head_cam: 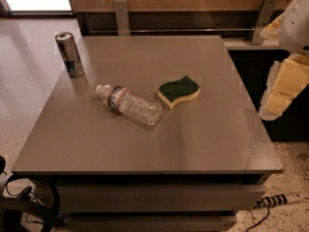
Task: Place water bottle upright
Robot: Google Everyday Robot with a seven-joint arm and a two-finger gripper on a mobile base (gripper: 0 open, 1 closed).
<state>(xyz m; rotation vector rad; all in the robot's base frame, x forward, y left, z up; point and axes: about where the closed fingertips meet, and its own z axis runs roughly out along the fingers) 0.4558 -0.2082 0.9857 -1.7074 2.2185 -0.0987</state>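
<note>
The water bottle (129,106) lies on its side near the middle of the grey table (207,139). It is clear and ribbed, with its white cap pointing to the back left and a dark label band near the neck. My gripper (279,96), white arm with pale yellow parts, hangs off the table's right edge. It is well to the right of the bottle, apart from it and holding nothing that I can see.
A silver-blue can (70,54) stands upright at the table's back left corner. A green-and-yellow sponge (179,91) lies just right of the bottle. A wooden counter with metal brackets (121,17) runs behind the table. Cables and a power strip (280,200) lie on the floor.
</note>
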